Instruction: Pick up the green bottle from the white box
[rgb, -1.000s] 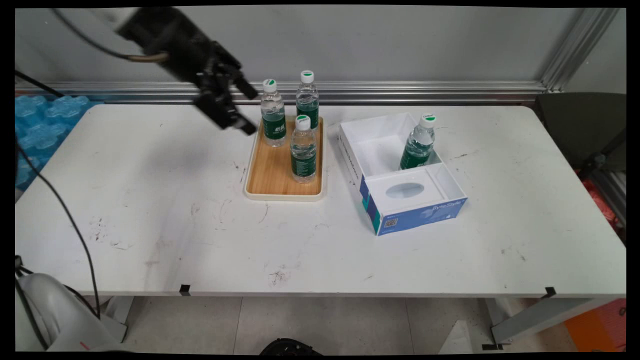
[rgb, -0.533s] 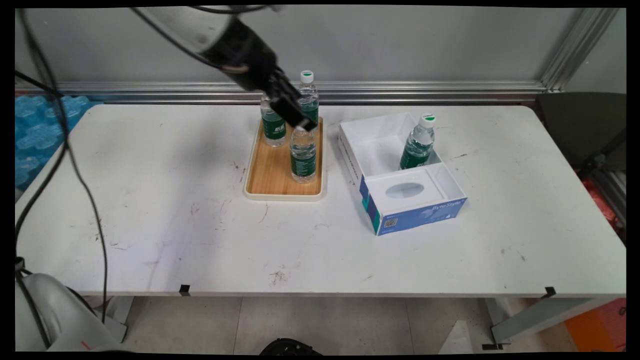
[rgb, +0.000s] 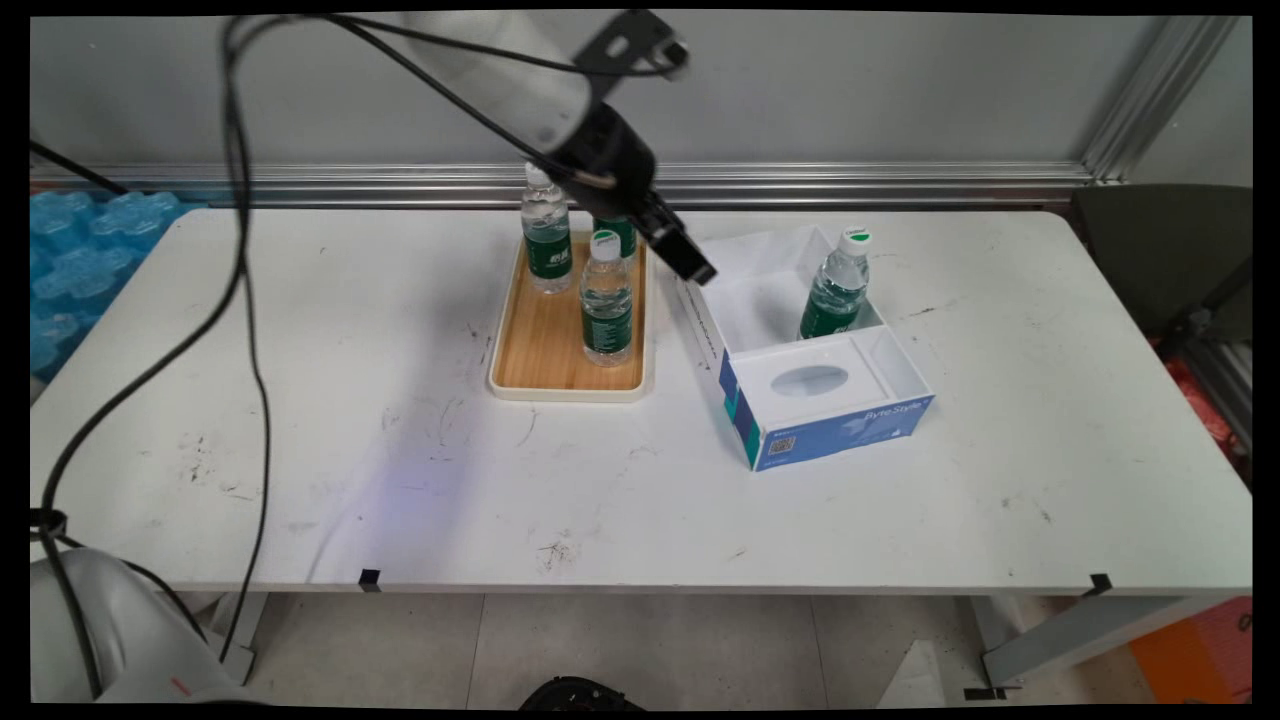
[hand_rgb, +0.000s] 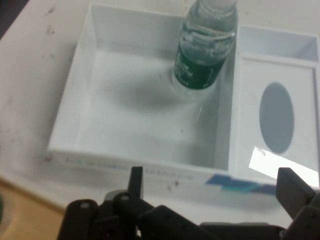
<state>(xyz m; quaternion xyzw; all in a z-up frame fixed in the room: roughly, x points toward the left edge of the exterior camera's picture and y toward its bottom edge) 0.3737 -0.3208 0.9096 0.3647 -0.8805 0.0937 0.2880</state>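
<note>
Standing on your tabletop (rgb: 300, 400), a wooden tray (rgb: 545, 350) carries three bottles (rgb: 606, 300). Just right of it, your gripper (rgb: 690, 262) hovers with fingers (hand_rgb: 136, 181) spread wide, empty, over the white box (rgb: 790, 400), where one bottle (rgb: 836, 290) stands.

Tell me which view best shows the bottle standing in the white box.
The main view. It shows the bottle, from white cap to green label, standing in the box near its inner divider. The hand view is closer but cuts off the cap at the top edge, showing only the body.
</note>
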